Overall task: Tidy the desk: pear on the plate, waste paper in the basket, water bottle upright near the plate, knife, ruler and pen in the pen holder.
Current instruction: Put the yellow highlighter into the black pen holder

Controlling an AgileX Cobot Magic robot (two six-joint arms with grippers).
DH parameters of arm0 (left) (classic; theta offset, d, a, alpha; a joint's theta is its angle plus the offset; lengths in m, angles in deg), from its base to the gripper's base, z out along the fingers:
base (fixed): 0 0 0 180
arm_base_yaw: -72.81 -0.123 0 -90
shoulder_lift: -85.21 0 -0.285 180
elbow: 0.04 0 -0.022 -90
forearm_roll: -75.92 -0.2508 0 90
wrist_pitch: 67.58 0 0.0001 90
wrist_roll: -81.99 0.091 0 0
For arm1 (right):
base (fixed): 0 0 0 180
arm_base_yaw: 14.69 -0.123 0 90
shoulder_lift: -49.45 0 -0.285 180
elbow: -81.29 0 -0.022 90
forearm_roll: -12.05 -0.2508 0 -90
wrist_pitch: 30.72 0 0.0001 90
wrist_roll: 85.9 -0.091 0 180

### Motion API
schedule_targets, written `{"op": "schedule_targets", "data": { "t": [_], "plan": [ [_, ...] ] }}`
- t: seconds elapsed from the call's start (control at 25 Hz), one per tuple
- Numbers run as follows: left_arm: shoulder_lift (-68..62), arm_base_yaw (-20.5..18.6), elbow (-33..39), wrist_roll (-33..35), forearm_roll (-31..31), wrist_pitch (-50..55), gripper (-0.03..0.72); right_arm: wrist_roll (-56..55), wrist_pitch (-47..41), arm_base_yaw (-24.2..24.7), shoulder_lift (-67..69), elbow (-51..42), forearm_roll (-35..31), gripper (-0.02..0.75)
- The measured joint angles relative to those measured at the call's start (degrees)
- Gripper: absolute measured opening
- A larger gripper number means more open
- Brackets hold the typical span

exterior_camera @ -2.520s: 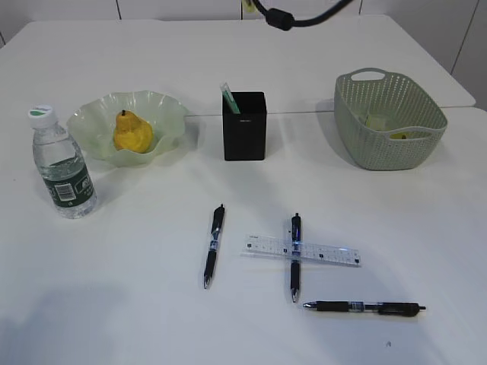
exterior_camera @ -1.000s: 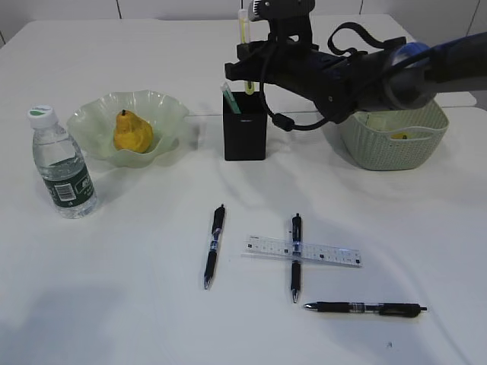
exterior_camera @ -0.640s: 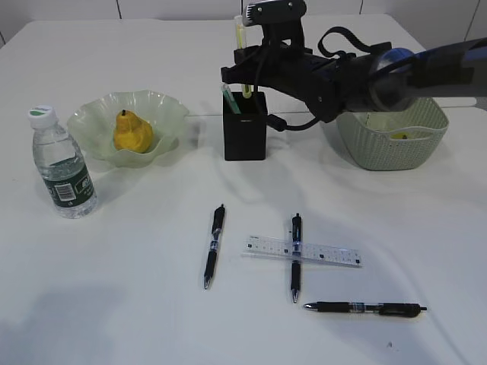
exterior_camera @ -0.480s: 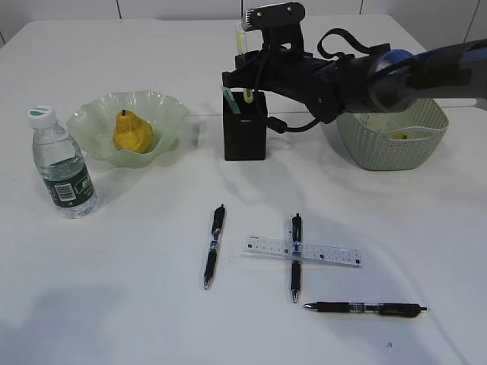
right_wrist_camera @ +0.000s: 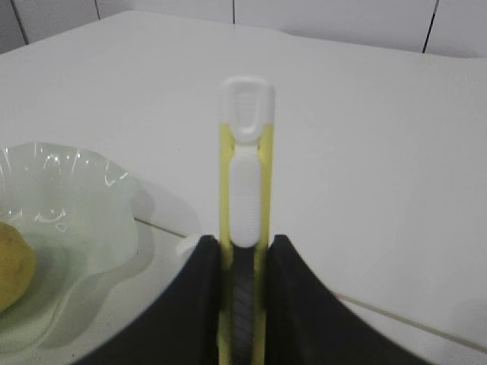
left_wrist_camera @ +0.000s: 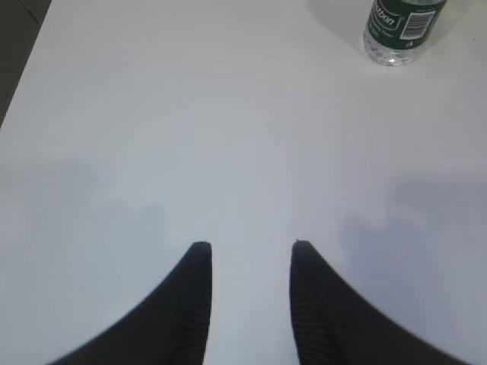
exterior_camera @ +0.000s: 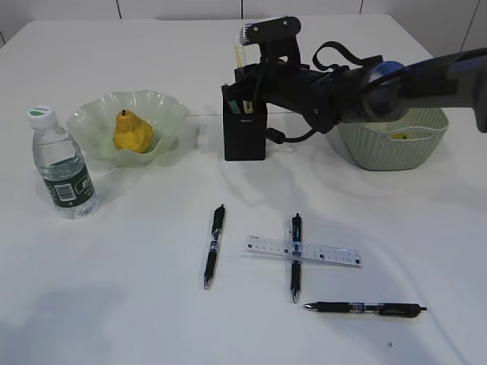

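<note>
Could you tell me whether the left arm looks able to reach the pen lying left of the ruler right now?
Probably yes: the left gripper is open and holds nothing, and bare table lies around that pen, apart from the ruler.

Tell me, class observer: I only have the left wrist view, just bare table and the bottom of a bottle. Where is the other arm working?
Observer: The right gripper is over the black pen holder, clamped on a yellow utility knife.
Operator: Is the pear placed?
Observer: Yes, the pear sits in the green plate.
Operator: What remains loose?
Observer: Three pens and a clear ruler lie on the table.
</note>
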Motion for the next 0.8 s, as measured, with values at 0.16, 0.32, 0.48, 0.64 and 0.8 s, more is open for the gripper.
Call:
{"op": "schedule_targets", "data": {
  "t": [0.16,0.32,0.48,0.64,0.8],
  "plan": [
    [0.0,0.0,0.0,0.0,0.0,0.0,0.239,-0.04,-0.58,0.0,1.28,0.0,0.02,0.154],
    [0.0,0.0,0.0,0.0,-0.11,0.0,0.239,-0.04,-0.58,0.0,1.41,0.0,0.02,0.154],
    [0.0,0.0,0.0,0.0,-0.11,0.0,0.239,-0.04,-0.58,0.0,1.66,0.0,0.25,0.154],
    [0.0,0.0,0.0,0.0,-0.11,0.0,0.239,-0.13,-0.58,0.0,1.98,0.0,0.47,0.154],
    [0.0,0.0,0.0,0.0,-0.11,0.0,0.239,-0.02,-0.58,0.0,1.98,0.0,0.6,0.16]
  ]
}}
